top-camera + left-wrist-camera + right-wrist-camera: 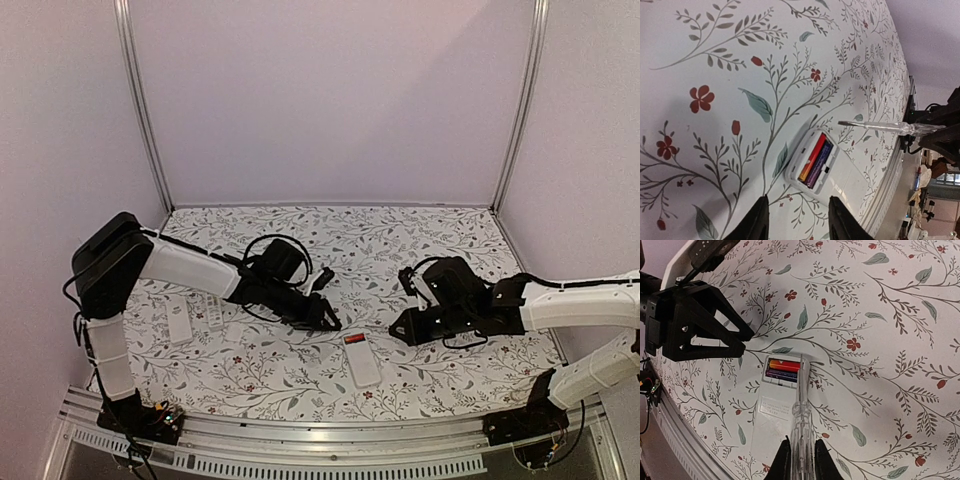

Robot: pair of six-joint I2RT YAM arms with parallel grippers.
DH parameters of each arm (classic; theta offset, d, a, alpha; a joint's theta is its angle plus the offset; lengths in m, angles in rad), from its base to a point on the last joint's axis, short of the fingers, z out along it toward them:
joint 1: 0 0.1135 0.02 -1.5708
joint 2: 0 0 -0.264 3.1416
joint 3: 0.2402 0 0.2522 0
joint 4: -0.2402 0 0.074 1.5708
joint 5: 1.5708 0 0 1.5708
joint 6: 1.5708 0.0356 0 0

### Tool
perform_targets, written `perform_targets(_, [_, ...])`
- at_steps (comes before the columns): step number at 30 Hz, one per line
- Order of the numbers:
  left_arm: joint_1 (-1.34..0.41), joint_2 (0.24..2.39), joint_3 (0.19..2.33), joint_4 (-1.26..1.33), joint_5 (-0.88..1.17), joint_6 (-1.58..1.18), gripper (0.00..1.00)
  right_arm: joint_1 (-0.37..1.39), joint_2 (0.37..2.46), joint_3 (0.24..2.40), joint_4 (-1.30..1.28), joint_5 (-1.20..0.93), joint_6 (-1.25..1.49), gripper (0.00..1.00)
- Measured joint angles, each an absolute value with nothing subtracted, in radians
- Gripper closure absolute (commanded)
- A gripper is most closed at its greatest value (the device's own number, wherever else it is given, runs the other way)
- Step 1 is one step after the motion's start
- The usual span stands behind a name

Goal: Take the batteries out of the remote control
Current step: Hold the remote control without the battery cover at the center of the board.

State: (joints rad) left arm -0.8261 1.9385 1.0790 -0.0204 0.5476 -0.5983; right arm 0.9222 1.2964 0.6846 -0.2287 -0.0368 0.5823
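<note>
The white remote (363, 366) is laid flat on the flower-patterned worktop (450, 240), near the front edge and roughly between the two arms. The cover is off, so the battery compartment (814, 161) is left wide open at the far end. The batteries (782, 369) can be seen seated inside it, two cells side by side, one red fading to orange and one darker, kind of purple-black. The left claw (328, 322) is hung just beside the remote's open end with its fingers (758, 222) spread apart, and nothing is caught between them. The right claw (802, 442) is pressed together on a long clear stick-like tool (800, 415), pinched by the handle end, with the thin shaft pointed toward the remote. From the right wrist view the tip is lined up with one end of the compartment, right next to the batteries. In the left wrist view, though, it's seen off to the side of the remote, so whether anything is actually touched can't be told. Over on the left side of the worktop, two more white remotes (180, 323) are parked next to each other near the left arm, well apart from the open one.
</note>
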Motion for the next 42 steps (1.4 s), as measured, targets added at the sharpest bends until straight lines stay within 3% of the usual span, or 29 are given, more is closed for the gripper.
perform_targets(12, [-0.852,1.985,1.076,-0.020,0.577,-0.603,0.69,0.950,1.296,0.681,-0.222,-0.054,0.627,1.00])
perform_targets(42, [-0.857,1.998,1.080,-0.021,0.590,-0.603,0.73,0.953,1.333,0.680,-0.229,-0.031,0.620,1.00])
